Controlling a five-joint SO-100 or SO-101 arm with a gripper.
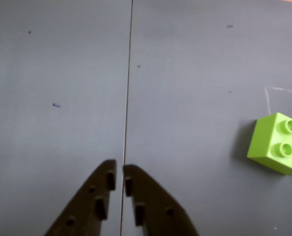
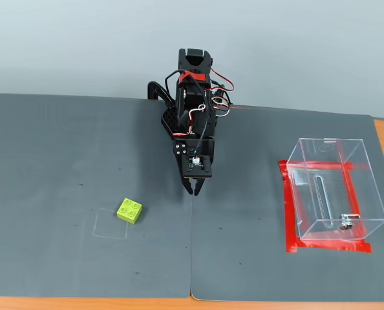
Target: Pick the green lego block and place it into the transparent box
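Note:
The green lego block [image 2: 129, 210] lies on the grey mat, left of centre in the fixed view; the wrist view catches it at the right edge [image 1: 279, 143], studs up. My gripper [image 2: 196, 188] hangs above the mat's centre seam, to the right of the block and clear of it. In the wrist view its two dark fingers [image 1: 119, 174] nearly touch, with nothing between them, so it is shut and empty. The transparent box [image 2: 333, 188] stands at the right on red tape, with nothing inside.
Two grey mats [image 2: 63, 155] meet at a seam [image 2: 191, 252] under the gripper. A faint square outline [image 2: 110, 224] is drawn beside the block. Orange table edge shows at the sides and front.

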